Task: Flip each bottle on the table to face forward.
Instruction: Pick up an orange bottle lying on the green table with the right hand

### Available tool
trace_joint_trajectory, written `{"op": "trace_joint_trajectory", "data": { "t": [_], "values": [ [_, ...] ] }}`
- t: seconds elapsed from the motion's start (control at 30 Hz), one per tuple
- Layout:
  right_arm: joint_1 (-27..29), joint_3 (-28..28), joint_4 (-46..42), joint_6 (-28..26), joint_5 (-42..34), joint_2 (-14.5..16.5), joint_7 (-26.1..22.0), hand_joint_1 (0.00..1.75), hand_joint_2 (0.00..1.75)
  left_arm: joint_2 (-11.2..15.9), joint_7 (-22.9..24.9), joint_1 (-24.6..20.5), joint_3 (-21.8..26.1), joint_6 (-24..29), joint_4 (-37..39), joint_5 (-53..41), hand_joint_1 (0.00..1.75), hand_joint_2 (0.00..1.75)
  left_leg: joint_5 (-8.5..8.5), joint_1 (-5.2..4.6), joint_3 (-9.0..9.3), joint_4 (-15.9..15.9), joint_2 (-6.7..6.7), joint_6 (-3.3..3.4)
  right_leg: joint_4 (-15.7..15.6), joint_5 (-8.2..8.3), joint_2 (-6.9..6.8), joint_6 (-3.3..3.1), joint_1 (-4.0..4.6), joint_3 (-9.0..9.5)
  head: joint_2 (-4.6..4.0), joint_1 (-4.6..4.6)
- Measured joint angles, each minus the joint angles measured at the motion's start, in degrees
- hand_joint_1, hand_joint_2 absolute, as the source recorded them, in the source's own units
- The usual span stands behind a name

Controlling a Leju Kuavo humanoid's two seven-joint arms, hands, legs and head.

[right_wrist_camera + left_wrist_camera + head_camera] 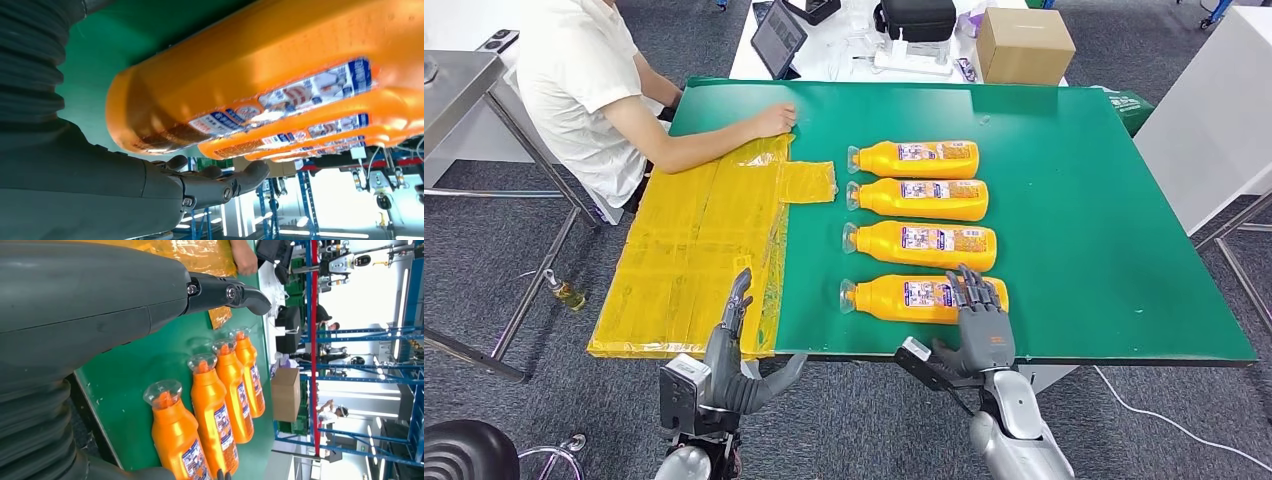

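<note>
Four orange bottles lie side by side on the green table [1084, 220], clear caps pointing left and labels up: the nearest bottle [904, 297], the second bottle [924, 243], the third bottle [919, 198] and the far bottle [919, 158]. My right hand [979, 320] reaches over the front edge, its fingers spread above the nearest bottle's base end. In the right wrist view that bottle [260, 75] looms close, with the straight fingers [240, 182] apart from it. My left hand [729, 350] is open at the front edge, beside the yellow sheet. The left wrist view shows the bottle row [177, 440] past the left hand [100, 305].
A yellow plastic sheet [694, 250] covers the table's left part, and a seated person's hand [769, 120] rests on its far end. Behind the green table, a white table holds a cardboard box [1022, 45] and a tablet [779, 38]. Bare green surface lies right of the bottles.
</note>
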Motion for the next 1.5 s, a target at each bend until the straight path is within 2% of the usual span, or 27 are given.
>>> {"op": "trace_joint_trajectory", "data": {
  "t": [0.23, 0.53, 0.8, 0.9, 1.17, 1.4, 1.43, 1.5],
  "values": [
    [-0.87, 2.23, 0.2, 1.24, 2.28, -1.37, 3.82, 0.0, 1.75, -0.22, 0.13, 0.0, -0.01, -0.43, 0.0, -0.27, 0.0, 1.75, 0.0, 0.0, 0.01, 0.0, 0.0, 0.0, 0.0, 0.0, 0.0, 0.0, 0.0, 0.01, 0.0, 0.01],
    [-1.82, 2.98, 0.62, -0.61, 8.33, -3.13, 10.45, 0.0, 1.75, -0.43, 0.32, 0.02, 0.01, -0.74, 0.0, -0.74, 0.0, 1.75, 0.01, -0.01, 0.01, 0.0, -0.01, 0.01, 0.0, 0.01, 0.0, 0.0, 0.0, 0.04, 0.0, 0.01],
    [-3.12, 2.75, 1.61, 3.5, 8.1, -3.5, 12.34, 0.0, 1.75, -0.43, 1.13, 0.04, 0.01, -0.92, -0.01, -1.27, 0.0, 1.75, 0.0, 0.0, 0.07, 0.0, 0.02, 0.01, 0.0, 0.0, 0.01, 0.0, 0.0, 0.05, 0.0, -0.01],
    [-3.96, 2.74, 2.36, 4.84, 6.7, -3.51, 12.07, 0.0, 1.75, -0.43, 1.44, 0.05, 0.02, -1.18, -0.02, -1.26, 0.0, 1.75, 0.0, 0.0, 0.12, 0.0, 0.02, 0.01, 0.0, 0.01, 0.01, 0.0, 0.0, 0.11, 0.0, 0.0],
    [-6.68, 2.69, 4.53, 8.25, -0.64, -3.75, 6.52, 0.0, 1.75, -0.43, 1.6, -0.12, 0.03, -2.02, 0.02, -0.65, 0.0, 1.75, 0.02, -0.01, 0.2, 0.01, 0.02, 0.02, 0.0, 0.07, 0.02, 0.05, 0.0, 0.17, 0.0, 0.0],
    [-8.9, 2.7, 6.64, 11.55, -2.24, -3.94, 5.59, 0.0, 1.75, -0.43, 2.01, -0.29, 0.03, -3.07, 0.04, 0.87, 0.0, 1.75, 0.02, 0.0, 0.23, 0.01, 0.03, 0.02, 0.0, 0.06, 0.02, 0.05, 0.0, 0.18, 0.0, -0.01],
    [-9.08, 2.72, 6.8, 12.18, -2.28, -3.97, 5.61, 0.02, 1.75, -0.43, 2.11, -0.29, 0.03, -3.24, 0.04, 1.07, 0.0, 1.75, 0.02, 0.0, 0.23, 0.01, 0.03, 0.02, 0.0, 0.06, 0.02, 0.05, 0.0, 0.19, 0.0, 0.0],
    [-9.42, 2.83, 6.98, 13.53, -2.41, -4.11, 5.68, 0.73, 1.75, -0.43, 2.33, -0.29, 0.03, -3.57, 0.04, 1.53, 0.0, 1.75, 0.02, 0.0, 0.23, 0.01, 0.03, 0.02, 0.0, 0.06, 0.02, 0.05, 0.0, 0.2, 0.0, 0.0]
  ]
}}
